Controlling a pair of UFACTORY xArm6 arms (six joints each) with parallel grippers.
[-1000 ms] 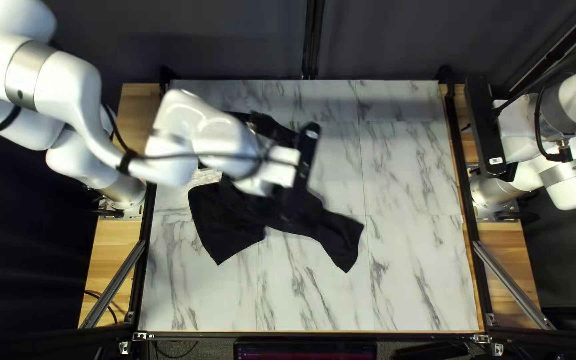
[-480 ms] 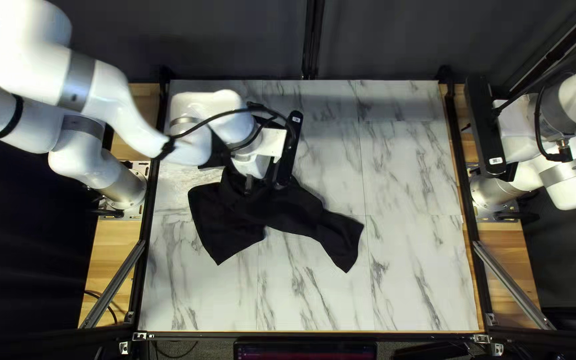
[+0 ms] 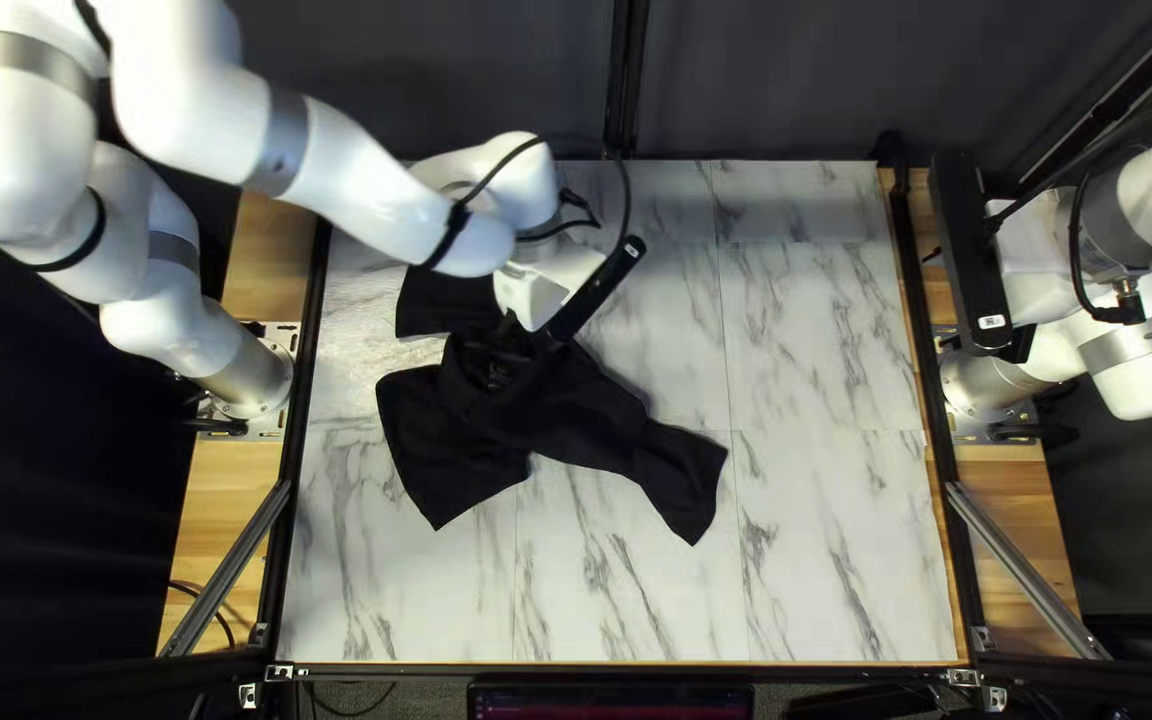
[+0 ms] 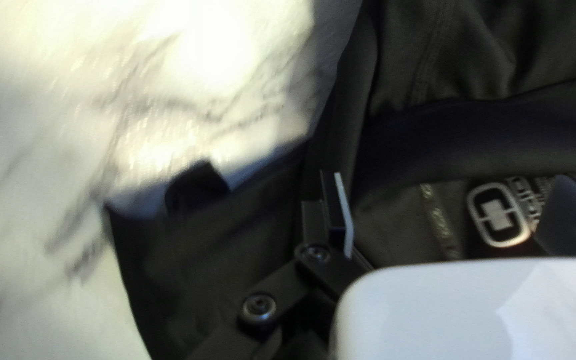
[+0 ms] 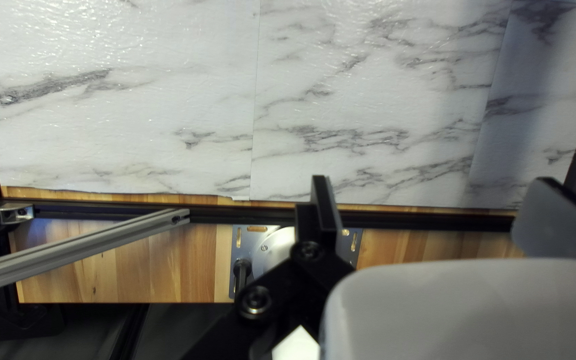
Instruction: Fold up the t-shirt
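Right, left gripper (image 4: 448, 193) is over the t-shirt (image 3: 603, 420), fingers well spread, pinching nothing. Can't tell if the tips touch cloth. Collar band (image 4: 461, 143) sits just ahead of the fingers, neck label (image 4: 498, 215) between them. More creased fabric ahead, a flat panel beside and under the near finger, bare tabletop (image 4: 41, 167) past that. Well apart from all this, right gripper (image 5: 435, 197) hangs over the table's side edge, fingers apart, no cloth between.

Step in hand looks like untangling, not folding: shirt's bunched and twisted. Next probably needs a single layer between the left fingers, close, lift, spread. Risk: grabbing two layers. No container in view.
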